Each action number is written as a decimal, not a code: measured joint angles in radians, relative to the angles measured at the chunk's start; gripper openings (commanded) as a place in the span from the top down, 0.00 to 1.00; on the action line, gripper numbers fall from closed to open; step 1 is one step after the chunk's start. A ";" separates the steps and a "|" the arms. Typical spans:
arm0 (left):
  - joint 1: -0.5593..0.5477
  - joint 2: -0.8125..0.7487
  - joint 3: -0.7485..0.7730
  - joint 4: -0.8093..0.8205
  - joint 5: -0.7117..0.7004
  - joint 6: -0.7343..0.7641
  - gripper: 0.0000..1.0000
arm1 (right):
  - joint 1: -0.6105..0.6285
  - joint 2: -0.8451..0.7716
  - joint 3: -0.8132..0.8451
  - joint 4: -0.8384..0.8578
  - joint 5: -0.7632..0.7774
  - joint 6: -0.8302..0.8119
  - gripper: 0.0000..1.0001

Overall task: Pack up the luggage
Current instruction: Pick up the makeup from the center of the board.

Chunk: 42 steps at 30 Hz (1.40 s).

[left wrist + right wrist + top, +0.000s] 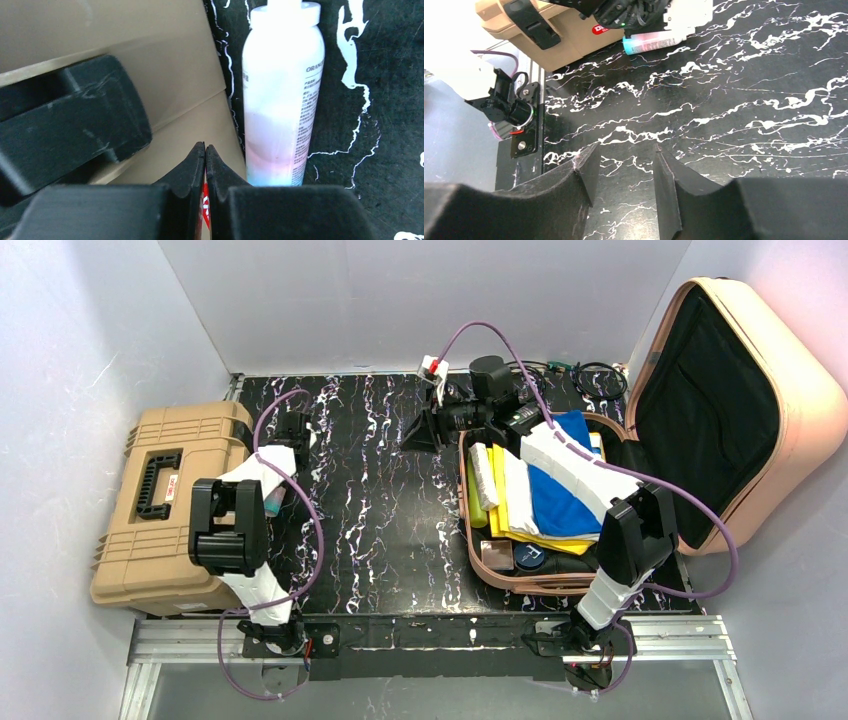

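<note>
The peach-pink luggage [808, 390] lies open at the right, its black-lined lid leaning on the wall. Its base [545, 586] holds folded blue, white and yellow clothes [545, 495] and a green bottle [474, 498]. A white bottle fading to pink and teal [282, 100] [654, 40] [272, 502] lies on the black marbled table beside the tan toolbox. My left gripper [205, 146] is shut and empty, just left of the bottle's teal end, over the toolbox edge. My right gripper [624, 155] [422, 430] hangs open over bare table at mid-back.
The tan toolbox [160, 510] [556, 42] with a black handle fills the left edge. Black cables [590, 375] lie at the back behind the luggage. A metal rail [430, 635] runs along the near edge, and white walls enclose the table.
</note>
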 measured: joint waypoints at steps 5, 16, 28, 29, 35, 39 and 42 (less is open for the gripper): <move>0.003 0.034 -0.003 0.000 0.030 -0.008 0.99 | 0.000 0.000 0.000 0.000 -0.034 0.018 0.45; 0.003 0.097 -0.009 -0.056 0.113 -0.075 1.00 | 0.000 0.000 -0.028 0.069 -0.045 0.082 0.38; 0.002 0.003 0.037 -0.276 0.483 -0.234 1.00 | 0.029 0.151 -0.091 0.179 0.063 0.292 0.22; 0.002 -0.013 0.040 -0.286 0.525 -0.246 1.00 | 0.035 0.177 -0.092 0.183 0.073 0.315 0.20; -0.008 -0.057 0.068 -0.332 0.750 -0.300 1.00 | 0.062 0.285 -0.135 0.233 0.130 0.452 0.18; -0.018 -0.057 0.069 -0.348 0.830 -0.318 1.00 | 0.082 0.335 -0.135 0.269 0.165 0.530 0.18; -0.022 -0.057 0.069 -0.354 0.876 -0.326 1.00 | 0.100 0.370 -0.129 0.296 0.182 0.574 0.17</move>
